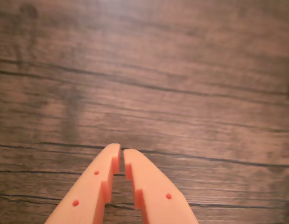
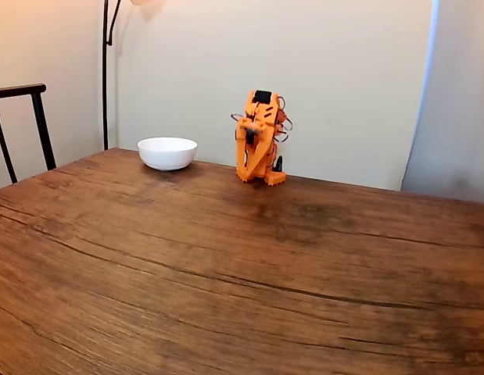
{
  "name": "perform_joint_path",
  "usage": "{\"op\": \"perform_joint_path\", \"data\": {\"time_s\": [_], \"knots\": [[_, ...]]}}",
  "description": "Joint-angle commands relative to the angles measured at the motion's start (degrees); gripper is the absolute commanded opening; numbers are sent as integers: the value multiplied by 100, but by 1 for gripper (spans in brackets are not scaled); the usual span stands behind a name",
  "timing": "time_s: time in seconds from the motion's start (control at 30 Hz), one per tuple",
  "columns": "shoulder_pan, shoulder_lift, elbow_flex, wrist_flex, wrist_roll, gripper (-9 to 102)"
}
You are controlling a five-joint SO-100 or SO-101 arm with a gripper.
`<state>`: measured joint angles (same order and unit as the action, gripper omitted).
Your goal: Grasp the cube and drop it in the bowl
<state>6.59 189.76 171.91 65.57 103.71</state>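
**Pre-grasp status: cube not located**

No cube visible on the wooden table [image 2: 242, 273]. Judged light, rigid and smooth-faced; best pinched across two opposite flat faces, centred between the tips. White bowl [image 2: 167, 152] at the far table edge, left of the folded orange arm [image 2: 259, 137] in the fixed view. Orange gripper [image 1: 121, 150] nearly clenched, grasping nothing, above bare wood.

The table [image 2: 226, 273] is seen to be of dark, grained wood with a matt finish. The bowl [image 2: 167, 152] is glossy and smooth, while the gripper [image 1: 121, 151] is formed of matt orange plastic.
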Motion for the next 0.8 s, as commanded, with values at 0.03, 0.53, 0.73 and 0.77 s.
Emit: {"op": "perform_joint_path", "data": {"time_s": [0.03, 0.53, 0.73, 0.77], "knots": [[0, 26, 193, -123, -53, -1], [44, -35, 642, 132, -53, -1], [44, 0, 642, 756, -53, 0], [44, 0, 642, 844, -53, 0]]}}
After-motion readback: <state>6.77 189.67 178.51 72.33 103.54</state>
